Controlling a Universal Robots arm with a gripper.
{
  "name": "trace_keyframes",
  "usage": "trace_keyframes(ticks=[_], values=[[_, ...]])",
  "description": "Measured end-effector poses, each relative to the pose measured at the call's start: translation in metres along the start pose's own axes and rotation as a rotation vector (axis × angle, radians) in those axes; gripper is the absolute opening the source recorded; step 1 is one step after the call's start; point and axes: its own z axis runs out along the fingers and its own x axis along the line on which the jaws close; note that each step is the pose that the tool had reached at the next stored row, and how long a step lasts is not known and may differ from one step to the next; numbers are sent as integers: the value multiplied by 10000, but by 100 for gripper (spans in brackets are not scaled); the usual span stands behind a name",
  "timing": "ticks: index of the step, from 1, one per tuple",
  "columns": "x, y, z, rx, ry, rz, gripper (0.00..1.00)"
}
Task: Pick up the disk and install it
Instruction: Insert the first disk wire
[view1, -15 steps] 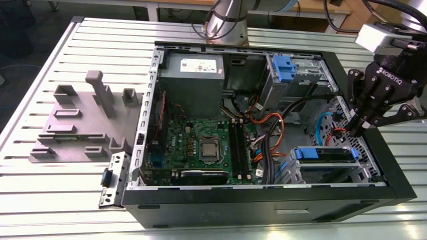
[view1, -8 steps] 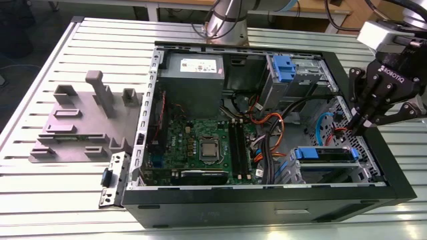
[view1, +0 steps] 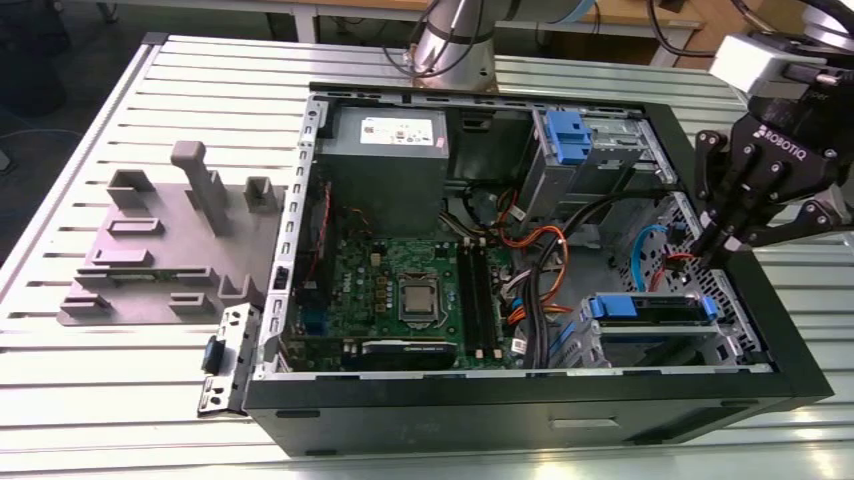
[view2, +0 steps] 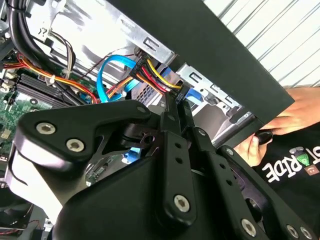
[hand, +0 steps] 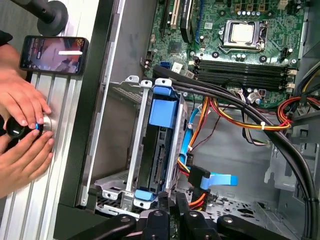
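We saw the disk (view1: 647, 309), flat and rectangular in its glossy blue plastic bracket, seated in the perforated metal drive cage (hand: 131, 165) at the corner of the open computer case (view1: 534, 410). Its long axis ran along the case's front wall, lying level. The matte black pincer (view1: 714, 250) hung just above the case's edge beside that cage, fingers (view2: 175, 107) pressed together on a black power connector. The case stood on a ribbed aluminium desk (view1: 107, 400). In the first wrist view a person's hands (hand: 22, 130) rested near a phone (hand: 53, 53)
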Motion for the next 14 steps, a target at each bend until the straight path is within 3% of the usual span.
trace_keyframes(ticks=[5, 7, 8, 11, 12, 14], values=[[0, 3, 0, 12, -7, 1, 18], [-1, 4, 0, 24, -71, -3, 18], [0, 7, 1, 44, -162, -5, 18], [11, 15, 4, 152, -541, -19, 18], [17, 17, 6, 179, -581, -18, 18], [36, 22, 11, 204, -581, -14, 18]])
